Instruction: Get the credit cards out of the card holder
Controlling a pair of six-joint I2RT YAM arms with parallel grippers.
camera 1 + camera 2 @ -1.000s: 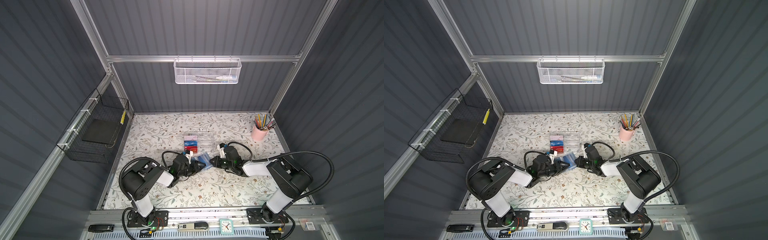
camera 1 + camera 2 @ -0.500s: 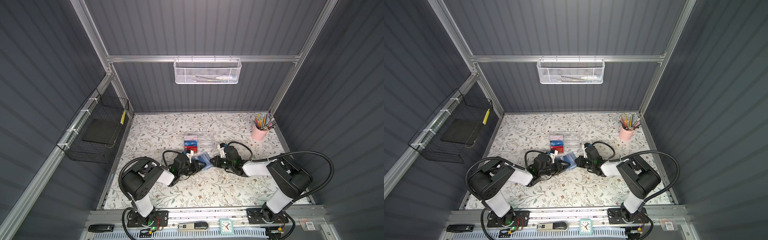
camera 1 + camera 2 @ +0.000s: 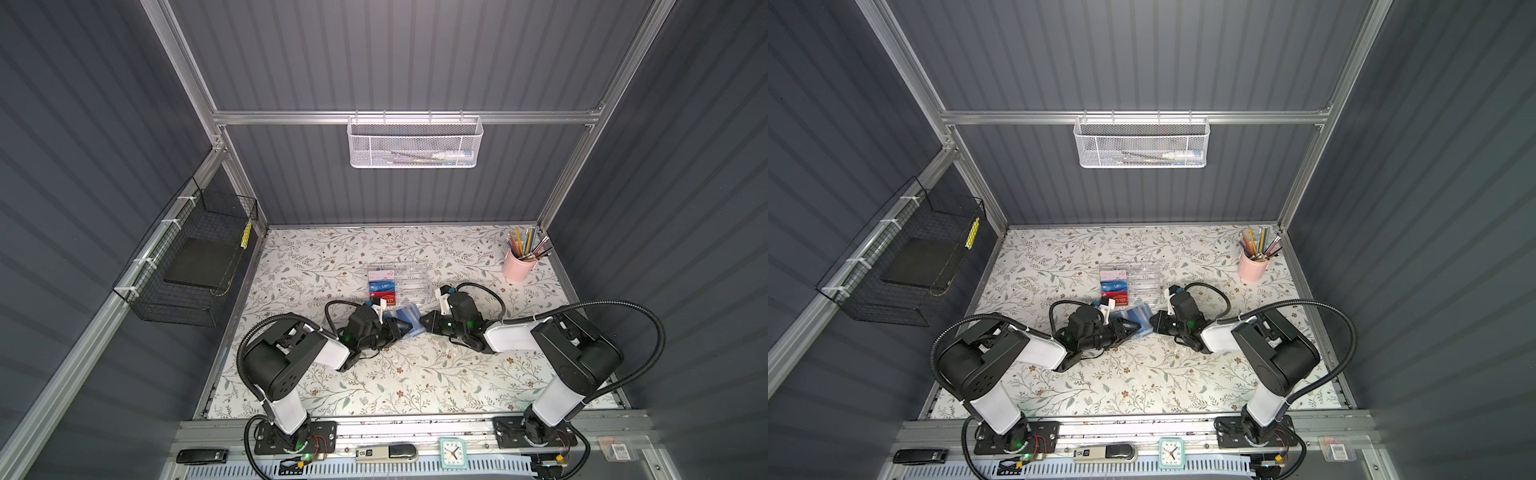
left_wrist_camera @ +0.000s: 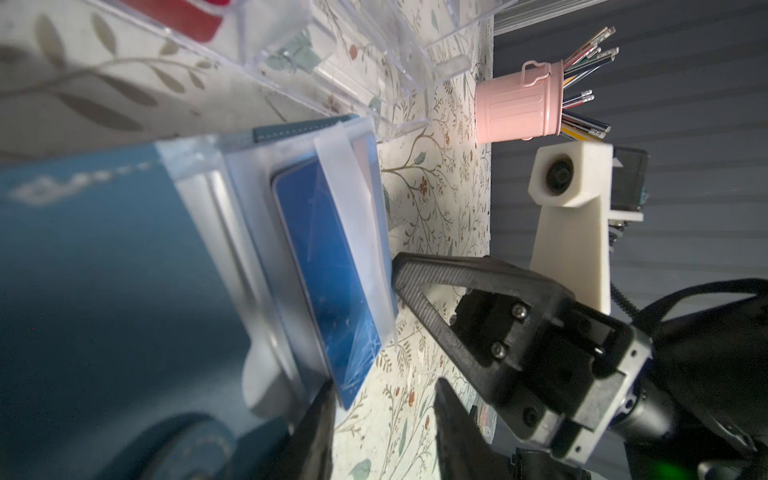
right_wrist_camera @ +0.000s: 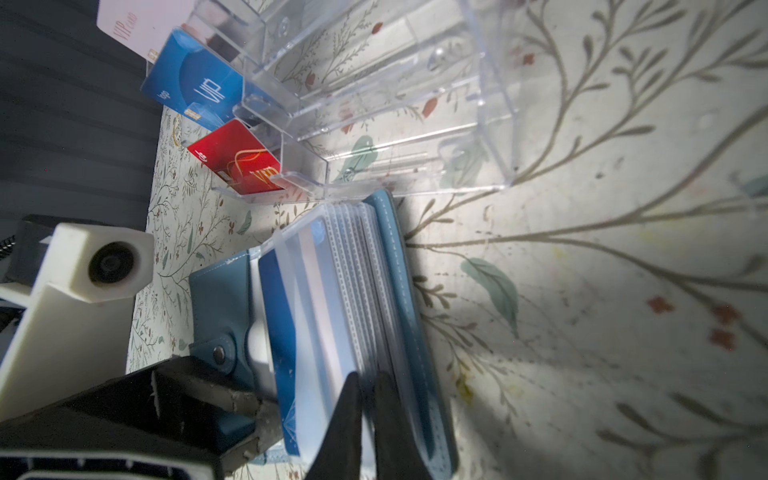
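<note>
Nothing is shifting since a second ago: the left gripper (image 3: 401, 327) is part open at the card holder (image 5: 220, 291). The right gripper (image 3: 423, 322), nearly closed, is nipping the sleeves (image 5: 357, 270) from the right, beside the credit card (image 5: 280, 332).

- Pink-white card (image 5: 137, 25), far left slot of clear box (image 5: 374, 83): "VIP CARD".
- Blue card (image 5: 195, 87), middle slot: large white "VIP", smaller "vip" near one corner.
- Red card (image 5: 241, 160), near slot: gold "VIP".
</note>
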